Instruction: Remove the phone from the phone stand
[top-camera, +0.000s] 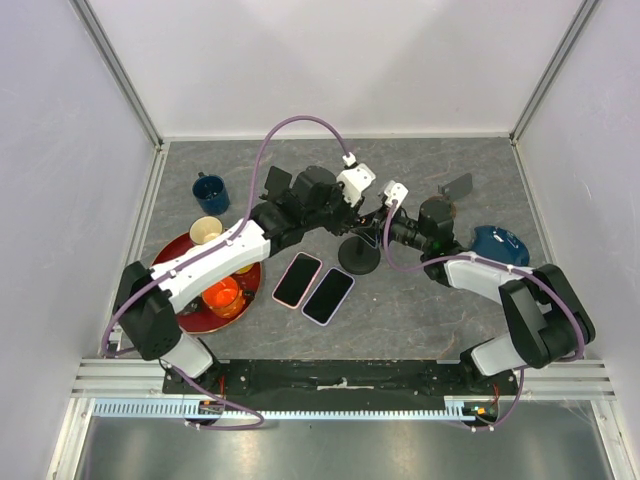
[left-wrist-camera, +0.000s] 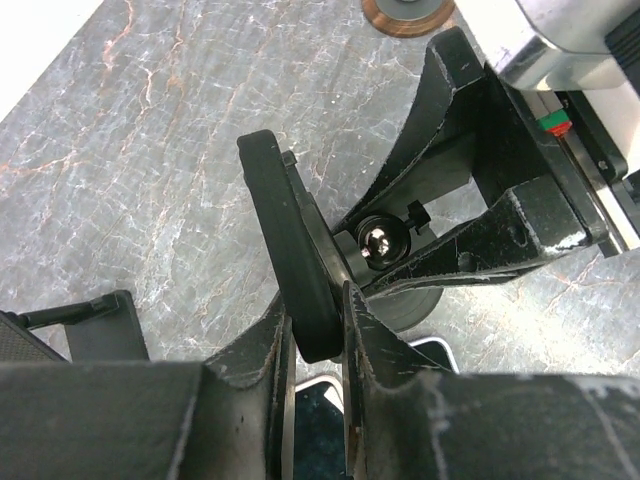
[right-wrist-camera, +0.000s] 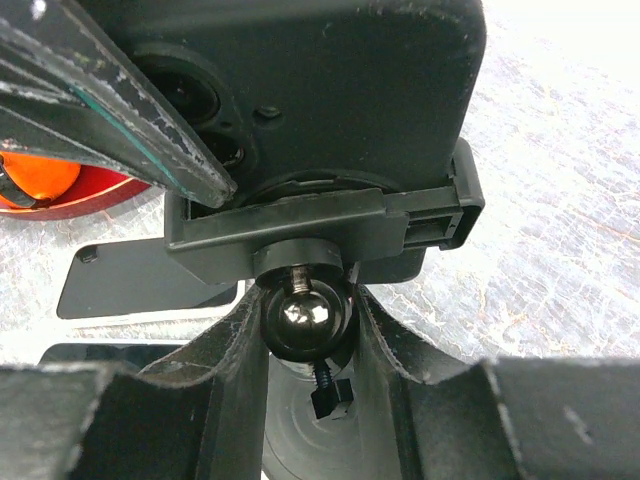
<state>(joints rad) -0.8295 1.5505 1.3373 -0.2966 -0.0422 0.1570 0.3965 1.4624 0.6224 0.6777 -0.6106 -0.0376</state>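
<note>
A black phone (right-wrist-camera: 330, 90) sits clamped in the black phone stand (right-wrist-camera: 320, 225), seen from behind in the right wrist view; edge-on it shows in the left wrist view (left-wrist-camera: 290, 250). My left gripper (left-wrist-camera: 318, 330) is shut on the phone's side edge. My right gripper (right-wrist-camera: 305, 315) is shut on the stand's ball joint (right-wrist-camera: 305, 312) just under the clamp. In the top view both grippers (top-camera: 345, 205) (top-camera: 395, 225) meet over the stand's round base (top-camera: 358, 257) at the table's middle.
Two phones lie flat in front of the stand, one pink-edged (top-camera: 297, 279) and one purple-edged (top-camera: 328, 296). A red tray (top-camera: 185, 320) with cups is at the left, a blue mug (top-camera: 210, 191) behind it, a blue object (top-camera: 500, 243) at the right, a dark piece (top-camera: 459, 185) at back right.
</note>
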